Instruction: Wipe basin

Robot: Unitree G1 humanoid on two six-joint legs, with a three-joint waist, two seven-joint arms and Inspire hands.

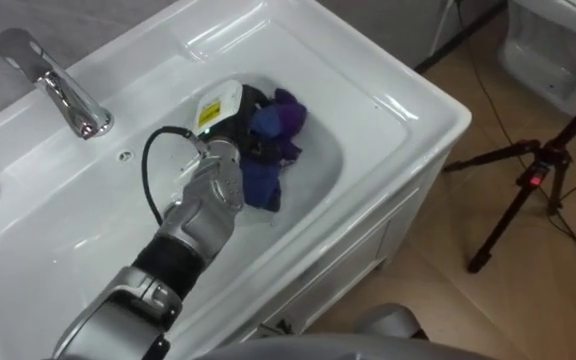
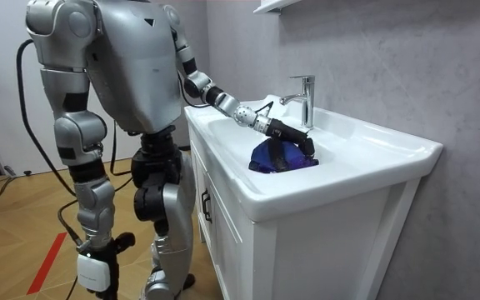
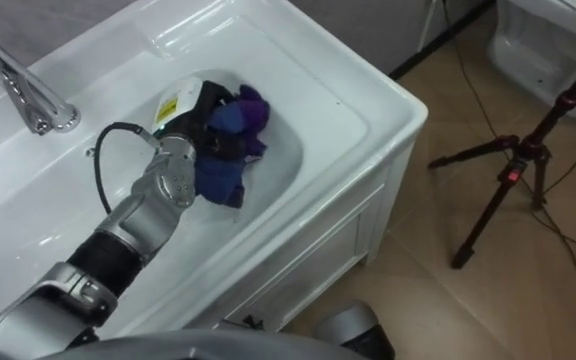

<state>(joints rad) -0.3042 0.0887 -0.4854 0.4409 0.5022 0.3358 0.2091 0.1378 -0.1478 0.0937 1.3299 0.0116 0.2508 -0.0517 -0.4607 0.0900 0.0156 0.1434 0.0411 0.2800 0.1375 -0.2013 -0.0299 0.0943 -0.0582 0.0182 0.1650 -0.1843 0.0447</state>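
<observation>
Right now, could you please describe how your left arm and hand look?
The left arm is silver metal with black joint bands; a black cable loops beside the wrist. The left hand is black with a white tag on its back.

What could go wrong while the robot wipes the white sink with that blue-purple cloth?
1. The bunched blue-purple cloth is wadded up in the left hand. It may only wipe a small patch of the white ceramic basin, or it could slip loose.
2. The shiny metal tap stands close to the reaching arm, so a wide sweep might bump it.
</observation>
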